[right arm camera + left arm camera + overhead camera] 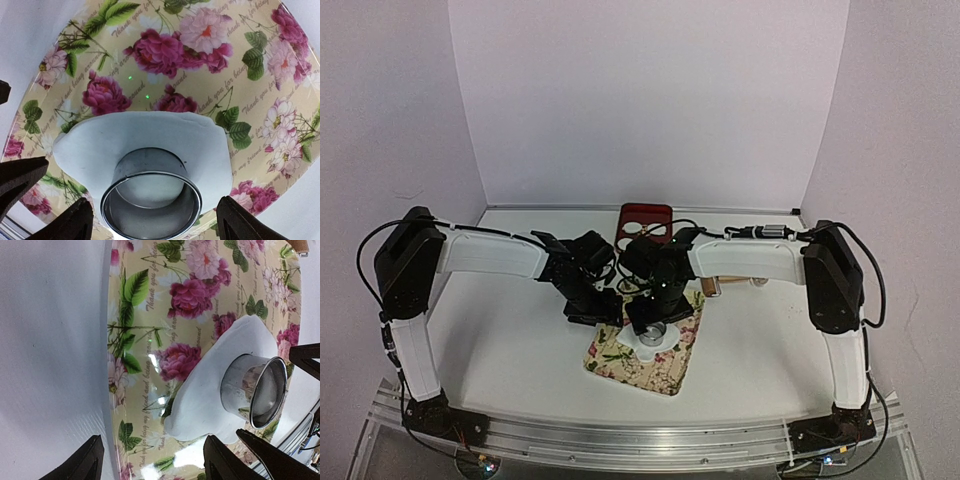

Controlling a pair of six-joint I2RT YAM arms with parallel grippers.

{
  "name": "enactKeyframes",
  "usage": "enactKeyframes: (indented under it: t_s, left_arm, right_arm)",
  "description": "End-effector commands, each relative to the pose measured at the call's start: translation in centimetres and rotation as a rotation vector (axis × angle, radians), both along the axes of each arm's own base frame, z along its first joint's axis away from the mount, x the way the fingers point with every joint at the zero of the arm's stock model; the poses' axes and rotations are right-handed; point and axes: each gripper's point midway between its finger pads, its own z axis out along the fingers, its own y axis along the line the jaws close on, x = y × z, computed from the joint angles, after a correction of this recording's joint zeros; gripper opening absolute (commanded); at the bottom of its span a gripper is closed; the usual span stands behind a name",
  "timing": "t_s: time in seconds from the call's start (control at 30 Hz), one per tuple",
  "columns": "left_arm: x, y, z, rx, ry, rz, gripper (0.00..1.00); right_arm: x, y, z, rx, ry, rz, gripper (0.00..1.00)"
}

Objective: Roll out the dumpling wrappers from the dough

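The dough (150,132) is a flattened white sheet lying on the floral mat (165,45). A small metal ring (150,200) stands upright on it, pressed into the sheet. My right gripper (156,222) is open, one finger on each side of the ring and both apart from it. My left gripper (157,465) is open and holds nothing; it hangs over the mat's edge beside the dough (215,385), its right finger close to a dough corner. From above, both grippers (598,312) (655,318) meet over the mat (665,372). The dumpling wrappers are on the red tray.
A dark red tray (646,222) sits at the back behind the grippers. A wooden-ended tool (710,288) lies just right of the mat. White walls close in the table on three sides.
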Motion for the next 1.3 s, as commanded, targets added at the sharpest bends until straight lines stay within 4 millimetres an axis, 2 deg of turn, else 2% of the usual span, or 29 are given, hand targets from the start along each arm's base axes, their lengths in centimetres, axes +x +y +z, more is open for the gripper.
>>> enactKeyframes:
  t_s: [0.0, 0.33, 0.53, 0.7, 0.83, 1.1, 1.27]
  left_arm:
    - [0.3, -0.3, 1.4, -0.034, -0.029, -0.002, 0.70]
    - [0.2, -0.4, 1.3, -0.037, -0.027, -0.016, 0.70]
    - [0.1, -0.4, 1.2, -0.034, -0.022, -0.024, 0.70]
    - [0.1, -0.5, 1.0, -0.034, -0.020, -0.031, 0.70]
    - [0.1, -0.6, 1.0, -0.034, -0.019, -0.034, 0.70]
    - [0.1, -0.7, 0.8, -0.033, -0.014, -0.038, 0.70]
    - [0.1, -0.8, 0.6, -0.032, -0.010, -0.037, 0.70]
  right_arm:
    - [0.7, 0.3, 3.5, 0.038, -0.071, -0.025, 0.87]
    - [0.6, 0.1, 0.8, -0.028, -0.020, -0.052, 0.86]
    - [0.4, 1.1, 0.1, -0.012, 0.012, -0.029, 0.84]
    - [0.2, 0.8, -0.6, -0.030, 0.029, -0.032, 0.82]
    - [-0.2, 0.6, -0.9, -0.035, 0.045, -0.030, 0.78]
    - [-0.5, 0.7, -1.2, -0.033, 0.062, -0.019, 0.62]
    - [-0.8, 0.5, -1.5, -0.041, 0.074, -0.017, 0.59]
